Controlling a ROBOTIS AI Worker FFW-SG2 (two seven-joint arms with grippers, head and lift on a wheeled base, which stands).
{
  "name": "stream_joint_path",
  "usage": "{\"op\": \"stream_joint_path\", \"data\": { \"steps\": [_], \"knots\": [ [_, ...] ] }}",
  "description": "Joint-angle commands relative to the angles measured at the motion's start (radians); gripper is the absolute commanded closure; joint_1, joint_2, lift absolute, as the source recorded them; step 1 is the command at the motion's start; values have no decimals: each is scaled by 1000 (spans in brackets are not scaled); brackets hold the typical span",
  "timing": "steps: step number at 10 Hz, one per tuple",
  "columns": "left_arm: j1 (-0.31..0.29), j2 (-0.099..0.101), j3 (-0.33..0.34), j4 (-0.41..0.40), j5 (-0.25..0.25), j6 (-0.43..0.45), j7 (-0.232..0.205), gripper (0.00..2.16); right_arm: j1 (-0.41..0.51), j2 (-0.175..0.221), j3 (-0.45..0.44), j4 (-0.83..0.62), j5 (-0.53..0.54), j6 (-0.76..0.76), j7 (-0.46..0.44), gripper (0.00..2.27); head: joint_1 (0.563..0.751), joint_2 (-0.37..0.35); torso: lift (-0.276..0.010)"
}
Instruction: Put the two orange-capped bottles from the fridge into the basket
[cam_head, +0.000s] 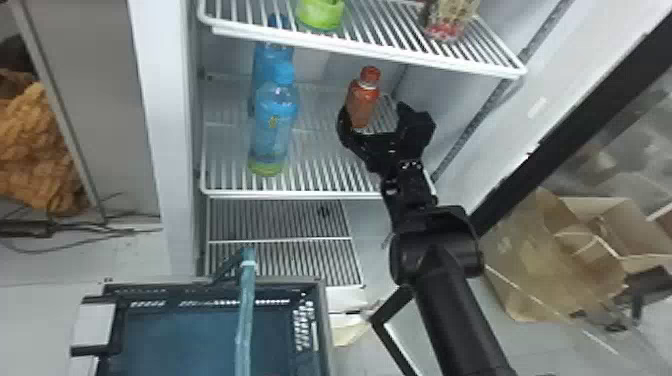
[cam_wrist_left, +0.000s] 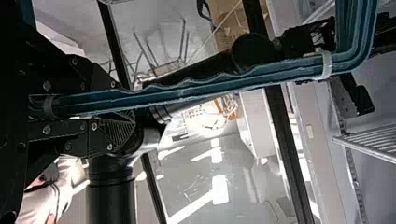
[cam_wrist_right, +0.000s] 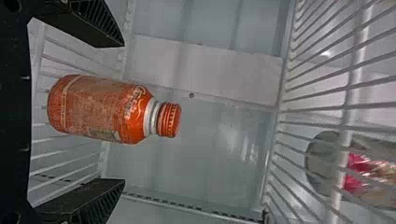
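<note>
In the head view, my right gripper reaches over the fridge's middle shelf. One orange-capped bottle stands upright there by its left finger. The right wrist view has this orange bottle between the spread fingers of my right gripper, with gaps on both sides. The dark basket is below, in front of the fridge, its teal handle raised across it. In the left wrist view, my left gripper is shut on the basket handle.
Two blue bottles stand one behind the other on the left of the middle shelf. The upper shelf overhangs it, holding a green item and a red-bottomed package. Cardboard boxes lie right of the fridge.
</note>
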Motion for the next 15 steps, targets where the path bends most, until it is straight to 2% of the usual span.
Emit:
{"op": "stream_joint_path", "data": {
  "steps": [1,5,7,9,10,11,12,15],
  "knots": [
    [0,-2,-2,1,0,-2,0,1197,-32,-5,0,45,-15,-2,-7,-2,695,-350,-235],
    [-2,-2,-4,3,0,-4,0,1197,-118,-13,20,158,-35,-20,-21,-2,695,-350,-235],
    [-7,-2,-10,8,0,-4,0,1197,-167,-16,28,239,-43,-34,-38,102,695,-350,-235],
    [-12,-2,-16,13,4,-4,0,1197,-224,-28,78,322,-81,-93,-36,117,695,-350,-235],
    [-17,-2,-18,15,4,-4,0,1197,-236,-28,78,342,-83,-106,-36,222,695,-350,-235],
    [-17,-2,-18,15,4,-4,0,1197,-253,-31,82,364,-87,-108,-34,618,695,-350,-235],
    [-20,-2,-20,18,4,-4,0,1197,-253,-31,84,367,-89,-110,-34,883,695,-350,-235],
    [-20,-2,-18,18,6,-2,0,1197,-251,-31,94,367,-121,-133,-34,880,695,-350,-235]
  ]
}}
